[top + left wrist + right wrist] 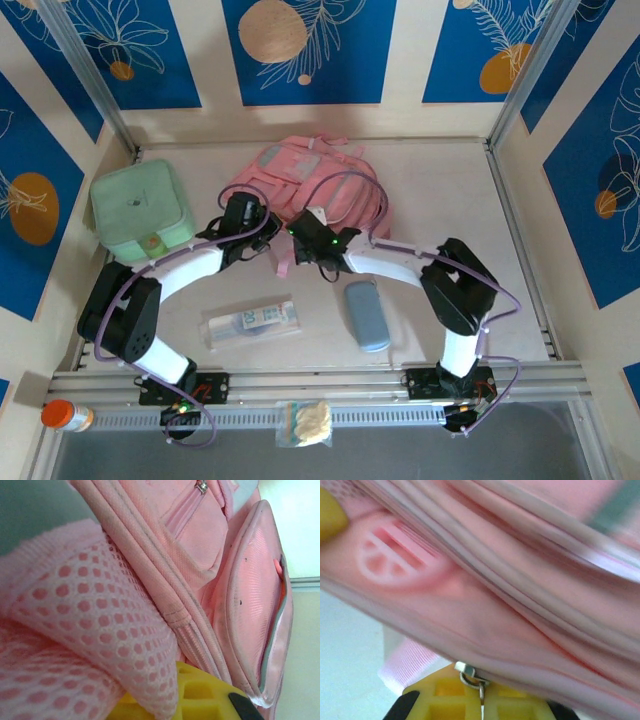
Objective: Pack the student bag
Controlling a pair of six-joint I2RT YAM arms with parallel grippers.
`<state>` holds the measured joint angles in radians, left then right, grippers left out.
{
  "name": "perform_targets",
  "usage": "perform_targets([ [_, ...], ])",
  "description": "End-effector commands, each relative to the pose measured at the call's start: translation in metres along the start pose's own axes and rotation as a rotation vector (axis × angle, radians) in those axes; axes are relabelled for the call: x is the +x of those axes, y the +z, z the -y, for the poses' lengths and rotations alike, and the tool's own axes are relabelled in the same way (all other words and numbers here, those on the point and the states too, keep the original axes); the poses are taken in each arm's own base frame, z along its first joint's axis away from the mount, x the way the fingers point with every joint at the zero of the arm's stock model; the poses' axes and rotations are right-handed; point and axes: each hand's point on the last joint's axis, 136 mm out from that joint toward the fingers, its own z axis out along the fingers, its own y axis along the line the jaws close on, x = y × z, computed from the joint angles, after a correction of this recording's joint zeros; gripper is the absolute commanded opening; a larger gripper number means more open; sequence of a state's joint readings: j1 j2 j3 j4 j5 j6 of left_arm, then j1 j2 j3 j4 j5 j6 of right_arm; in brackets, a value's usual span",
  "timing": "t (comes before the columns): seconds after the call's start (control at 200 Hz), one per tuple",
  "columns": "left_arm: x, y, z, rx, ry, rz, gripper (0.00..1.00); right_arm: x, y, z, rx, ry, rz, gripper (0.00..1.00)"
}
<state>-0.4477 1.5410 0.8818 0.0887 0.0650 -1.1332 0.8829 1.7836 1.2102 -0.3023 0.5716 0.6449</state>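
The student bag (pixel 315 180), a soft pink backpack, lies at the back middle of the table with both arms reaching into its near side. My left gripper (pixel 243 214) is at the bag's left edge. In the left wrist view, the bag's pink mesh fabric (pixel 95 615) drapes over the left gripper's (pixel 160 705) yellow fingers (pixel 205 695), and the jaws are shut on a fold of it. My right gripper (pixel 308 232) sits at the bag's near edge. In the right wrist view, the right gripper (pixel 481 700) is shut on the metal zip pull (pixel 471 676) below the pink seam (pixel 520 645).
A mint-green lidded case (pixel 140 208) stands left of the bag. Near the front lie a clear bottle (pixel 250 322) and a grey-blue pouch (pixel 367 314). An orange-capped jar (pixel 64 414) and a snack packet (pixel 305 423) rest by the front rail. A loose pink strap (pixel 284 258) trails between the grippers.
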Motion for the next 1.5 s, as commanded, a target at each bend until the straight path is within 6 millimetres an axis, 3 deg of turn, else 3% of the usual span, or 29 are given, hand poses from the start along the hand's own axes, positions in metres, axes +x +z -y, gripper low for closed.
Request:
perform_targets([
  [0.0, -0.046, -0.007, 0.024, 0.086, 0.006, 0.090, 0.00, 0.025, -0.014, 0.052, 0.134, 0.090, -0.085, 0.00],
  [0.08, -0.062, -0.005, 0.017, 0.069, -0.006, 0.116, 0.00, 0.040, -0.025, 0.079, 0.194, 0.120, -0.105, 0.00],
  [0.24, -0.090, 0.006, 0.010, 0.064, -0.023, 0.114, 0.00, 0.053, -0.037, 0.097, 0.128, 0.150, -0.141, 0.00],
  [0.285, -0.095, 0.010, 0.011, 0.069, -0.017, 0.107, 0.00, 0.050, -0.039, 0.090, 0.085, 0.138, -0.145, 0.00],
  [0.445, -0.097, 0.019, 0.016, 0.045, 0.057, 0.058, 0.00, 0.032, -0.047, 0.028, -0.157, 0.023, -0.132, 0.00],
  [0.485, -0.096, 0.017, 0.015, 0.043, 0.074, 0.050, 0.14, 0.027, -0.051, 0.018, -0.196, 0.024, -0.124, 0.00],
  [0.555, -0.086, 0.011, 0.013, 0.058, 0.087, 0.021, 0.35, 0.021, -0.054, 0.009, -0.214, 0.033, -0.121, 0.00],
  [0.7, -0.038, -0.011, 0.004, 0.109, 0.011, -0.047, 0.55, 0.020, -0.053, 0.010, -0.191, 0.077, -0.145, 0.00],
  [0.785, -0.006, -0.020, 0.001, 0.151, -0.082, -0.059, 0.58, 0.025, -0.049, 0.010, -0.194, 0.087, -0.165, 0.00],
  [0.915, 0.043, -0.020, 0.020, 0.200, -0.168, -0.118, 0.61, 0.030, -0.048, 0.005, -0.206, 0.077, -0.192, 0.00],
  [1.065, 0.084, -0.010, 0.040, 0.255, -0.258, -0.158, 0.61, 0.028, -0.049, 0.004, -0.197, 0.072, -0.189, 0.00],
  [1.13, 0.102, -0.002, 0.034, 0.218, -0.327, -0.177, 0.61, 0.028, -0.049, 0.003, -0.200, 0.072, -0.190, 0.00],
  [1.241, 0.109, 0.009, 0.037, 0.240, -0.383, -0.150, 0.55, 0.029, -0.048, 0.000, -0.209, 0.063, -0.198, 0.00],
  [1.406, 0.115, 0.024, 0.023, 0.178, -0.411, -0.131, 0.33, 0.028, -0.051, 0.000, -0.207, 0.059, -0.197, 0.00],
  [1.496, 0.109, 0.030, 0.002, 0.119, -0.416, -0.075, 0.13, 0.026, -0.054, 0.005, -0.168, 0.065, -0.216, 0.00],
])
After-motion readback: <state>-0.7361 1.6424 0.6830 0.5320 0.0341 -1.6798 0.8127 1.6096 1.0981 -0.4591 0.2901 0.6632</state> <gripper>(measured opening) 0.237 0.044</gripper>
